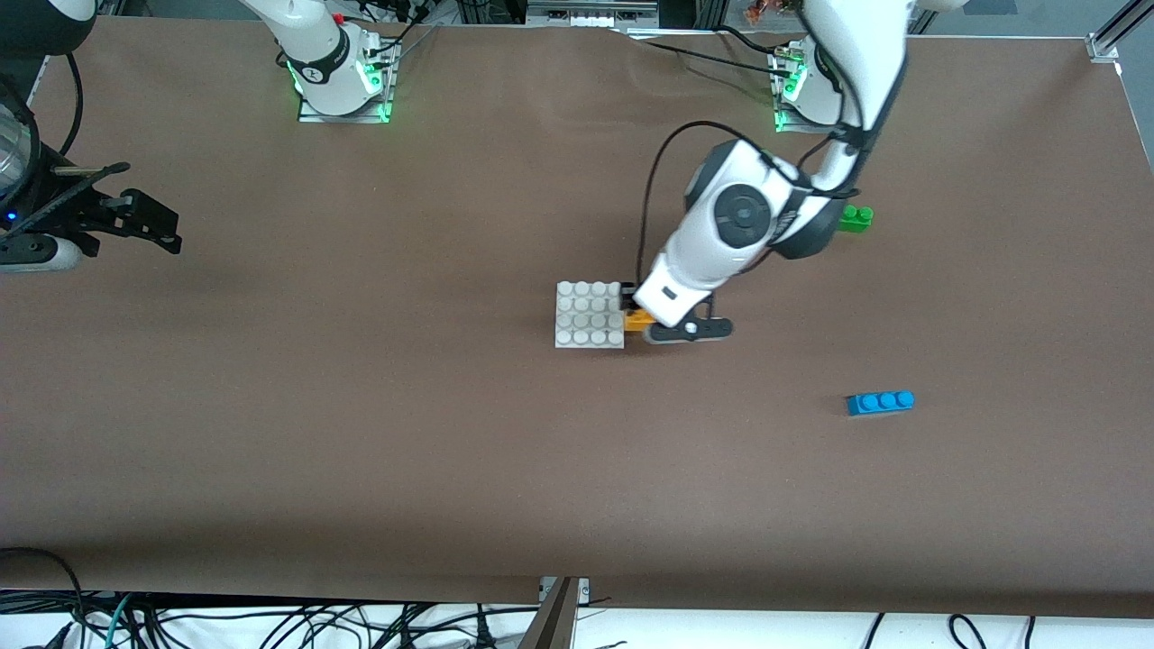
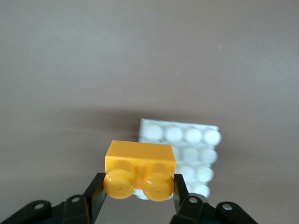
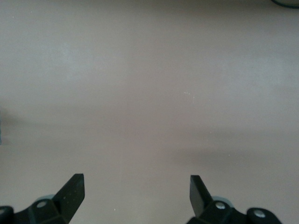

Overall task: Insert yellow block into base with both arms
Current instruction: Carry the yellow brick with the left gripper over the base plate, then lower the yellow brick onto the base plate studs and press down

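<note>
— Three bricks are counted: one yellow block (image 2: 140, 164), one green brick (image 1: 856, 218), one blue brick (image 1: 881, 402). One base (image 1: 590, 315) is laid on the surface (image 1: 361, 406).

— Where is the yellow block kept?

— It is clamped in the left gripper (image 2: 138, 191), just beside the base's edge. The right gripper (image 3: 137, 190) is held spread wide, empty, over bare surface at the right arm's end, where that arm is parked.
</note>
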`<action>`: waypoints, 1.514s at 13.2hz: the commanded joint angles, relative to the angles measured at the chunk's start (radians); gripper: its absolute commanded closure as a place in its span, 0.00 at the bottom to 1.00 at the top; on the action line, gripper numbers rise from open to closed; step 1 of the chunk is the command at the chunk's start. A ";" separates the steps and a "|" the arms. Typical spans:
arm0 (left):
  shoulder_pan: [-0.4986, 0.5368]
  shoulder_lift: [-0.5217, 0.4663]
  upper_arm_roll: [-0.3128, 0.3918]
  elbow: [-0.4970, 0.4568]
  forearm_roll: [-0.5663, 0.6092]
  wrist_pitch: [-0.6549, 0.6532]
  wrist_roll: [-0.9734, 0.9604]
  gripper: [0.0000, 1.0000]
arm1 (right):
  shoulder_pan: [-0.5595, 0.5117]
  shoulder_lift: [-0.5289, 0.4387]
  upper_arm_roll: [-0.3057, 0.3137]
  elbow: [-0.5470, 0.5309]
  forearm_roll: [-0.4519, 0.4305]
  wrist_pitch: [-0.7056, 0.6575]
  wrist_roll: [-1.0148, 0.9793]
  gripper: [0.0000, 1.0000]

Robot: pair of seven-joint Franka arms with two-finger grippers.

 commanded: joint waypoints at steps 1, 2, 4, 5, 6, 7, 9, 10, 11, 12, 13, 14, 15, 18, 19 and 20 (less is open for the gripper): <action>-0.066 0.100 0.016 0.114 -0.014 -0.029 -0.058 1.00 | -0.007 -0.009 0.007 -0.005 0.006 -0.014 -0.010 0.00; -0.079 0.111 0.016 0.125 -0.014 -0.029 -0.072 1.00 | -0.007 -0.009 0.006 -0.005 0.006 -0.016 -0.010 0.00; -0.096 0.116 0.016 0.125 -0.011 -0.030 -0.075 1.00 | -0.007 -0.009 0.004 -0.005 0.006 -0.014 -0.008 0.00; -0.100 0.116 0.016 0.125 -0.011 -0.030 -0.075 1.00 | -0.007 -0.009 0.004 -0.005 0.006 -0.014 -0.008 0.00; -0.108 0.116 0.016 0.125 -0.009 -0.030 -0.075 1.00 | -0.007 -0.009 0.004 -0.005 0.006 -0.014 -0.007 0.00; -0.114 0.117 0.016 0.125 -0.009 -0.030 -0.075 1.00 | -0.007 -0.009 0.004 -0.005 0.006 -0.014 -0.007 0.00; -0.133 0.128 0.018 0.125 0.009 -0.030 -0.075 1.00 | -0.008 -0.008 0.003 -0.005 0.006 -0.014 -0.008 0.00; -0.142 0.131 0.016 0.125 0.033 -0.030 -0.075 1.00 | -0.010 -0.008 0.001 -0.005 0.006 -0.014 -0.008 0.00; -0.142 0.132 0.016 0.122 0.041 -0.030 -0.075 1.00 | -0.010 -0.005 0.001 -0.005 0.006 -0.014 -0.008 0.00; -0.142 0.131 0.016 0.119 0.043 -0.030 -0.075 1.00 | -0.010 -0.003 0.001 -0.004 0.006 -0.014 -0.008 0.00; -0.142 0.131 0.016 0.116 0.043 -0.032 -0.074 1.00 | -0.008 -0.003 0.003 -0.004 0.006 -0.014 -0.007 0.00; -0.142 0.131 0.018 0.114 0.043 -0.032 -0.074 1.00 | -0.007 -0.003 0.003 -0.004 0.007 -0.013 -0.007 0.00; -0.142 0.131 0.018 0.111 0.043 -0.032 -0.071 1.00 | -0.007 -0.003 0.003 -0.004 0.007 -0.013 -0.007 0.00; -0.140 0.131 0.022 0.111 0.044 -0.035 -0.069 1.00 | -0.010 -0.003 0.001 -0.004 0.007 -0.014 -0.005 0.00; -0.140 0.131 0.022 0.111 0.044 -0.035 -0.069 1.00 | -0.010 -0.003 0.001 -0.004 0.006 -0.014 -0.004 0.00; -0.140 0.132 0.022 0.111 0.044 -0.033 -0.071 1.00 | -0.008 -0.003 0.003 -0.004 0.006 -0.014 -0.001 0.00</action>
